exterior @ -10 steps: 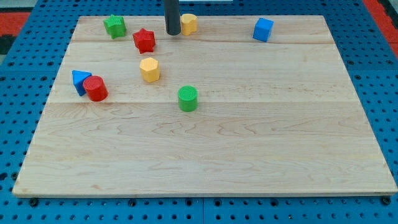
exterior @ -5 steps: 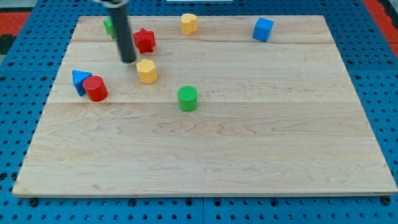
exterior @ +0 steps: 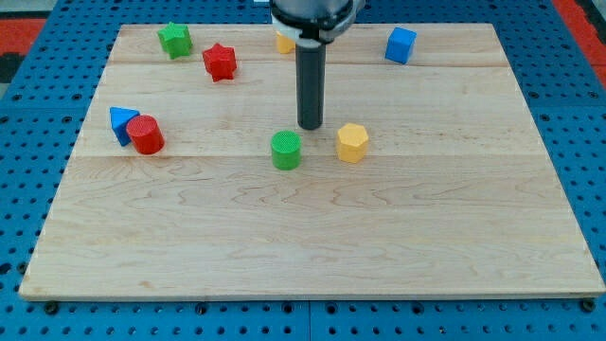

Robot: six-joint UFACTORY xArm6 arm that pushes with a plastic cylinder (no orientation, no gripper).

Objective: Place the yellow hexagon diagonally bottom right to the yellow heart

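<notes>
In the camera view, my tip (exterior: 310,126) rests on the wooden board (exterior: 379,237) a little above the board's middle; it is a bare rod that grasps nothing and touches no block. The yellow hexagon (exterior: 352,142) lies just to the view's right of the tip and slightly lower, near it but apart. The green cylinder (exterior: 286,150) sits just below and to the left of the tip, also apart from it. The yellow heart (exterior: 282,44) is at the board's top edge, mostly hidden behind the arm, so only its left part shows; the hexagon is well below it and to its right. A blue cube (exterior: 401,44) stands near the top right. A red star (exterior: 220,62) and a green star (exterior: 174,39) are at the top left, apart from each other. At the left edge a red cylinder (exterior: 146,134) touches a blue triangle (exterior: 121,122).
</notes>
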